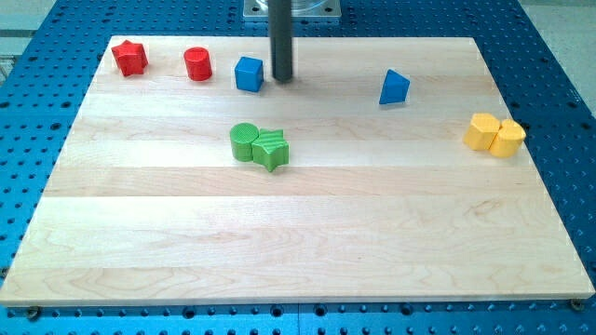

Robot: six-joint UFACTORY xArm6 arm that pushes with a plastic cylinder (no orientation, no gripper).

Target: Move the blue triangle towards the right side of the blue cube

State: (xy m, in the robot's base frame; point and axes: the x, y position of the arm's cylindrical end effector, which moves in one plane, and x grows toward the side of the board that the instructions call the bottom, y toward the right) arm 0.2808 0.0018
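The blue cube (249, 73) sits near the view's top, left of centre, on the wooden board (298, 242). The blue triangle (394, 87) lies well to its right, in the upper right part of the board. My tip (282, 78) is the lower end of the dark rod that comes down from the view's top; it stands just right of the blue cube, close to it but with a small gap, and far left of the blue triangle.
A red star (129, 58) and a red cylinder (197, 64) sit at the view's top left. A green cylinder (245, 141) and a green star (271, 150) touch near the centre. A yellow hexagon (482, 131) and a yellow heart (508, 138) sit at the right edge.
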